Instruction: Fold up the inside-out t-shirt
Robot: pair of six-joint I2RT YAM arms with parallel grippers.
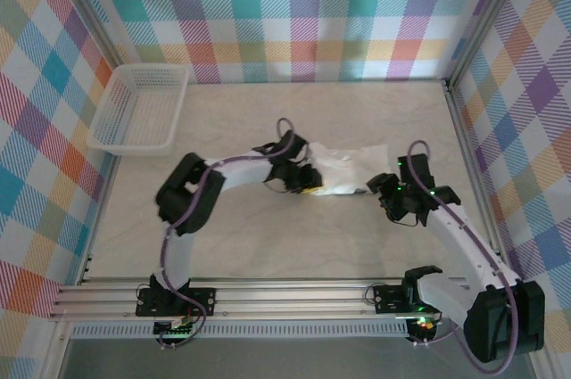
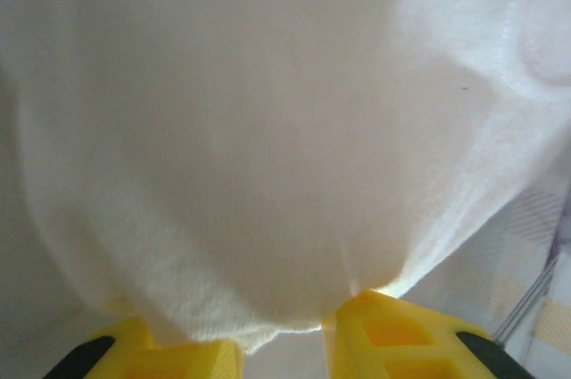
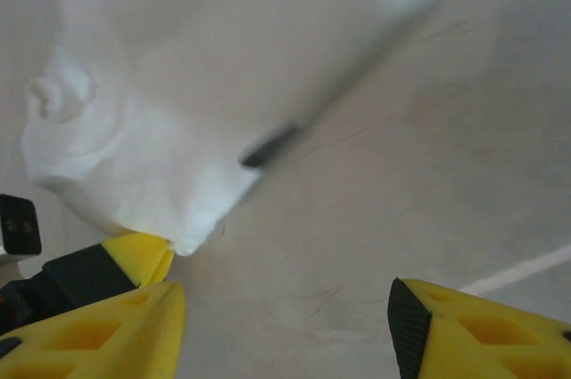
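Observation:
The inside-out t-shirt (image 1: 348, 169) lies as a small white bundle in the middle of the table. My left gripper (image 1: 308, 181) is at its left end. In the left wrist view the white cloth (image 2: 268, 129) drapes over both yellow fingertips (image 2: 393, 334), and its edge is caught between the jaws of the left gripper (image 2: 281, 343). My right gripper (image 1: 385, 192) is at the bundle's right end. In the right wrist view this gripper (image 3: 285, 325) stands open over bare table, just off the t-shirt (image 3: 196, 85) and its small dark tag (image 3: 270, 145).
A white lattice basket (image 1: 138, 111) stands at the back left by the checked wall. Metal frame rails run along the table's right side (image 1: 464, 156) and near edge (image 1: 285, 294).

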